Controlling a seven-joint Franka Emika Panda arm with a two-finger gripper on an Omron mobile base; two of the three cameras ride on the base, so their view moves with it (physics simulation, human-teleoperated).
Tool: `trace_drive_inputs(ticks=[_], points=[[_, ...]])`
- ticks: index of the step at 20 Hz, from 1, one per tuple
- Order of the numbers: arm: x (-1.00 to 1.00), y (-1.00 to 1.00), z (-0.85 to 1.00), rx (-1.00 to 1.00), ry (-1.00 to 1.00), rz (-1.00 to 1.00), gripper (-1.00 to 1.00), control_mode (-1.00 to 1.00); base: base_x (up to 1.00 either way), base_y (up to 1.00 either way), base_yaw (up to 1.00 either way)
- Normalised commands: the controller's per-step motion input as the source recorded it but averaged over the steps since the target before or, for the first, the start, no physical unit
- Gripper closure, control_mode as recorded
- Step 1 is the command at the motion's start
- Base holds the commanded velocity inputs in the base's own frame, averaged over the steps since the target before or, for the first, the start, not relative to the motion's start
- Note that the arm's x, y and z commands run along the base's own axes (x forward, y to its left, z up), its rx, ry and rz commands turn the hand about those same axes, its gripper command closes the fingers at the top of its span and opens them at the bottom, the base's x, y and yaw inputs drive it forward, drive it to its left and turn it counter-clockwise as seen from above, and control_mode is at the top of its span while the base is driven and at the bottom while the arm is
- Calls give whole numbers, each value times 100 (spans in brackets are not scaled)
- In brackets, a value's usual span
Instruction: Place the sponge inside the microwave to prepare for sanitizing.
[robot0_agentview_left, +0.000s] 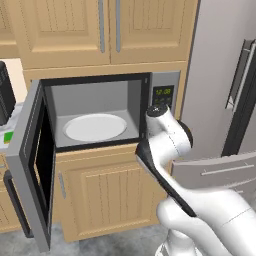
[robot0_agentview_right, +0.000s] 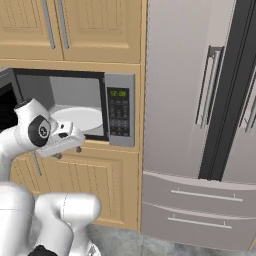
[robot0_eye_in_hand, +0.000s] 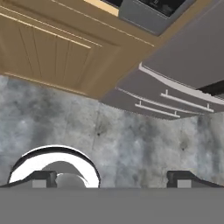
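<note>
The microwave is a grey steel box built in between wooden cabinets. Its black-windowed door stands swung wide open to the left. A white round plate lies flat and bare on the floor inside. The keypad panel at its right shows green digits.

The sponge shows as a bright green bit at the left edge, past the open door.

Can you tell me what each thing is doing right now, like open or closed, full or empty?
microwave: door swung wide open to the left, green digits lit
white plate: lying flat inside the microwave, nothing on it
sponge: green bit at the left edge, beyond the door, outside the microwave
gripper: open, holding nothing, pointing at the floor
fridge: doors and drawers closed
cabinets: doors closed
</note>
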Motion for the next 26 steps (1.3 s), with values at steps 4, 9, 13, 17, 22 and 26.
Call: trace_drive_inputs(ticks=[4, 9, 13, 17, 22, 26], points=[[-11, -10, 20, 36, 1, -18, -100, -100, 0, 0, 0], [0, 0, 37, 33, 0, -5, -100, -100, 0, 0, 0], [-5, -4, 53, 25, 3, 0, -100, -100, 0, 0, 0], [0, -1, 1, 1, 0, 2, -100, -100, 0, 0, 0], [-16, -17, 1, -3, 3, -1, -100, -100, 0, 0, 0], [-55, -1, 19, -3, 11, -2, -100, -100, 0, 0, 0]])
